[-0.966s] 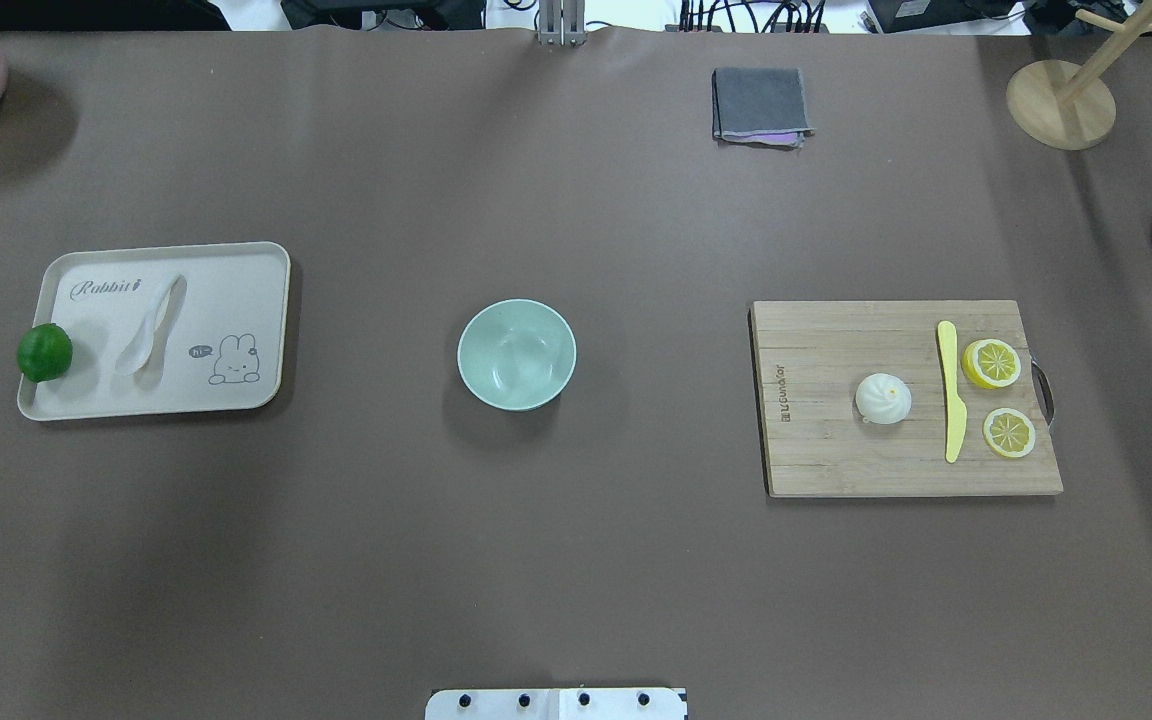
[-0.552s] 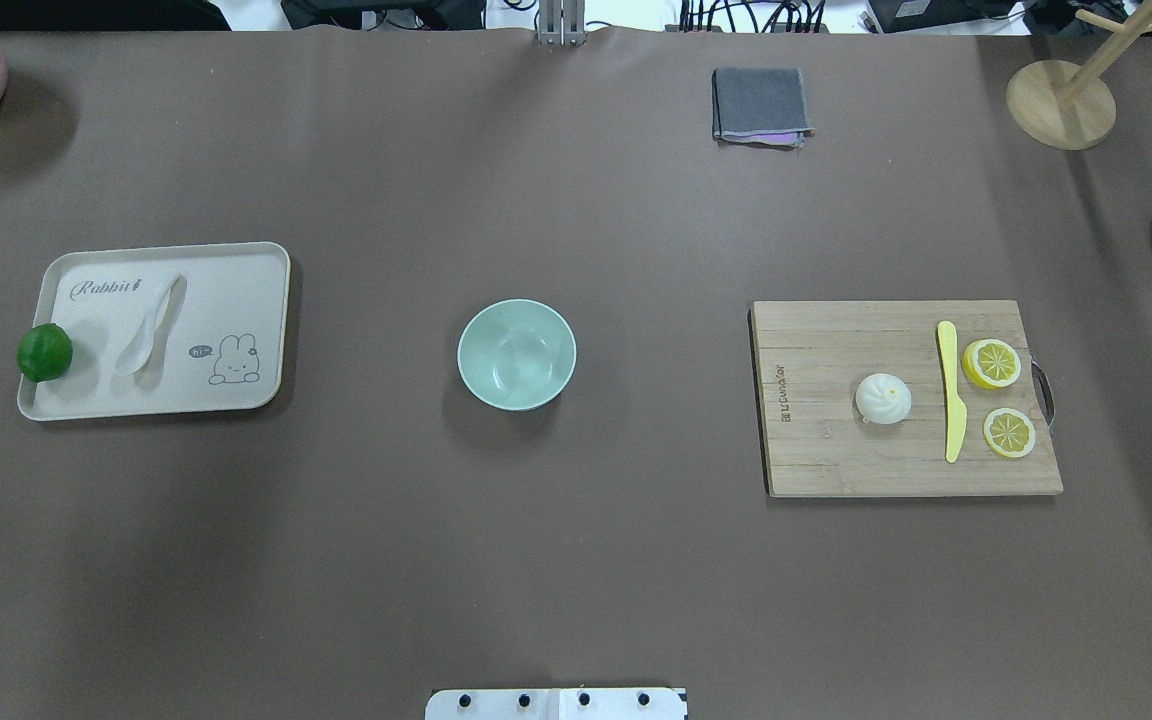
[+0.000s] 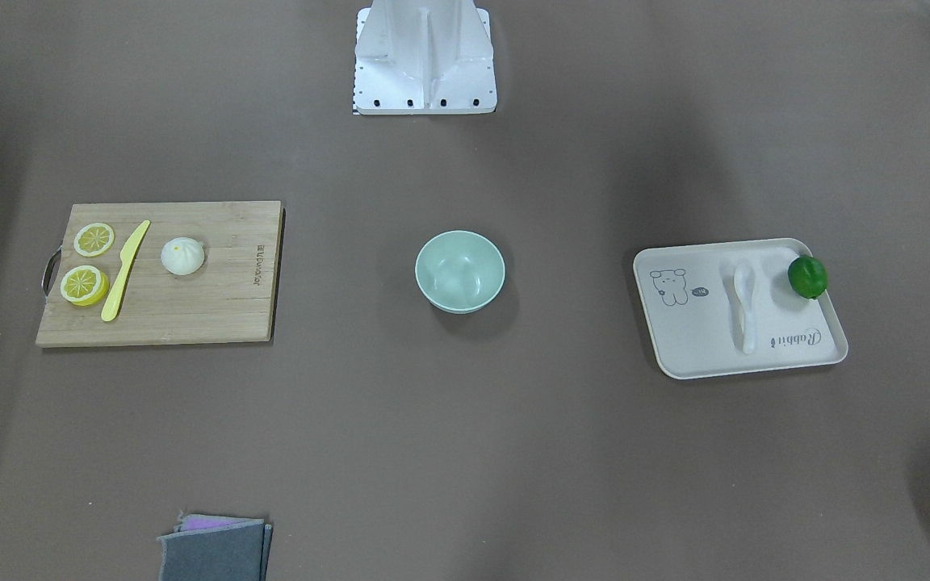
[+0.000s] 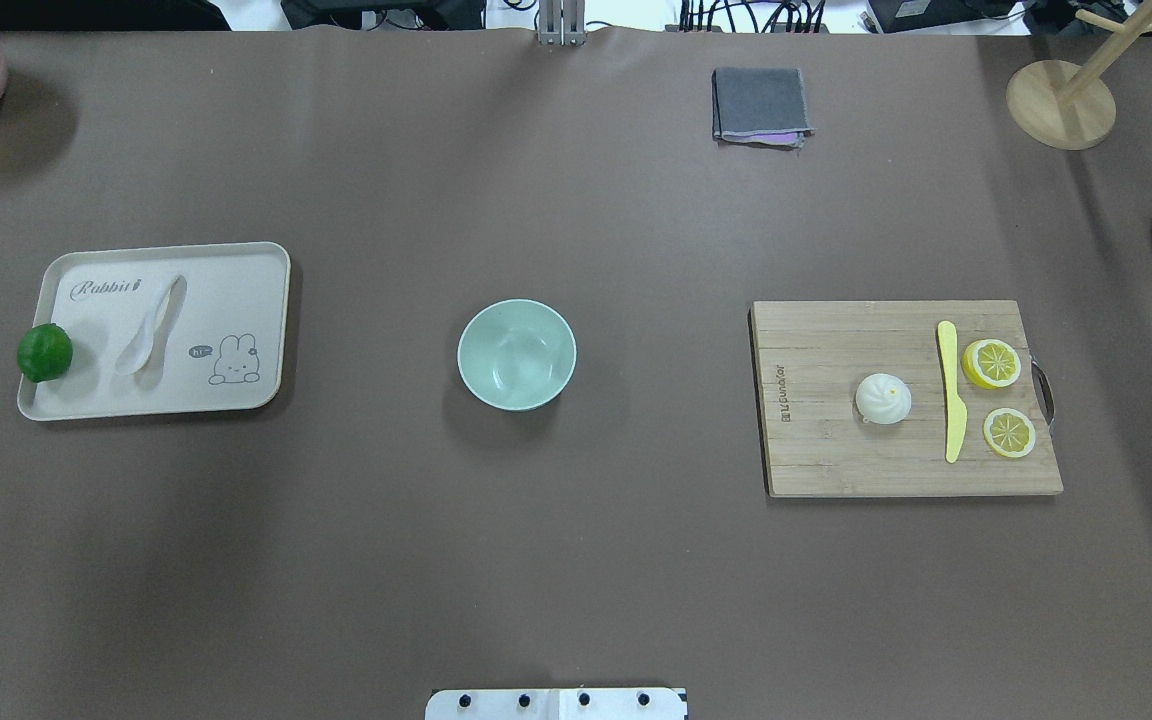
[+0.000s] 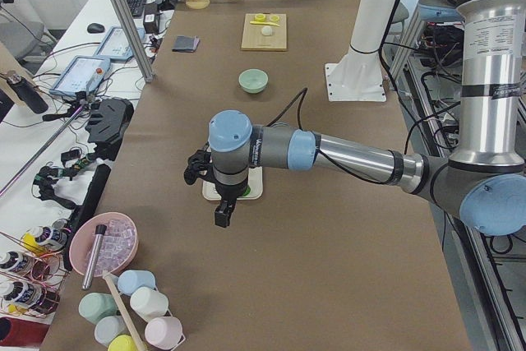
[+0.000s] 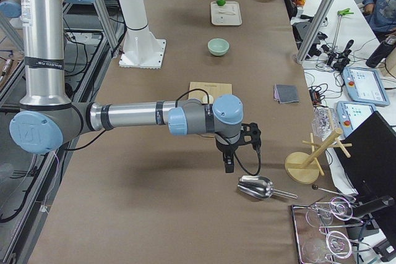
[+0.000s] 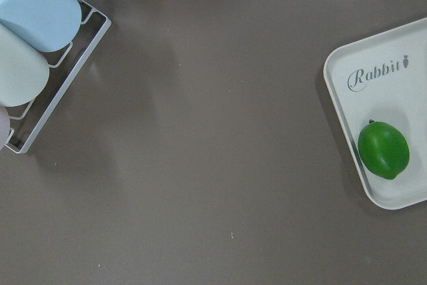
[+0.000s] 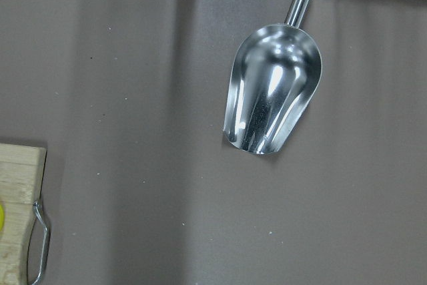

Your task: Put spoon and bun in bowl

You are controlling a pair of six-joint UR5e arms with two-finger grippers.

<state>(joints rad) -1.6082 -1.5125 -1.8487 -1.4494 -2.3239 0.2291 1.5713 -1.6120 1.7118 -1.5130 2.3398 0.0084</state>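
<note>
OK, nothing picked yet. Front view: spoon (image 3: 744, 308) on tray (image 3: 699, 343), bun (image 3: 182, 256) on cutting board (image 3: 207, 311), bowl (image 3: 459, 270) empty between them. Left-side view: left gripper (image 5: 222, 213) hangs pointing down by the tray's outer end, grip state unreadable. Right-side view: right gripper (image 6: 229, 164) hangs beside metal scoop (image 6: 255, 188), same. Suggest pinching spoon handle crosswise.

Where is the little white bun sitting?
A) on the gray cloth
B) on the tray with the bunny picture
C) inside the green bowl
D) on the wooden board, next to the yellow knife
D: the bun sits on the wooden board, just beside the yellow knife, well apart from the bowl.
</note>
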